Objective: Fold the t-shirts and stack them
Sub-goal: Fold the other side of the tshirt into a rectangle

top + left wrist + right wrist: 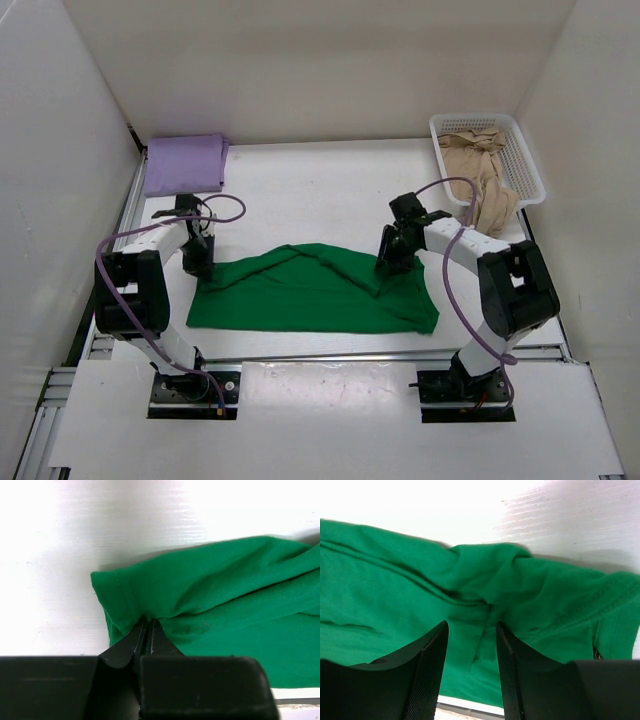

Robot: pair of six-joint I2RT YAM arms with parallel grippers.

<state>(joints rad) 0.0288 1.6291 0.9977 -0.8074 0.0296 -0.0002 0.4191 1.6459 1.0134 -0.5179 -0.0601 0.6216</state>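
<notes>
The green t-shirt point(315, 290) lies spread across the middle of the tabletop point(320, 190), probably laid wide so both arms can fold it. The left claw point(146, 630) is clenched on a pinch of its 9 o'clock edge. The right claw point(471, 627) is released, straddling a ridge of cloth toward 3 o'clock. The lavender t-shirt point(185, 163) sits folded at 10 o'clock, and the tan t-shirt point(480, 170) is crumpled in the basket point(530, 160) at 2 o'clock. The green collar and sleeves are lost in the bunching, and I cannot tell whether the right tips touch the cloth.
</notes>
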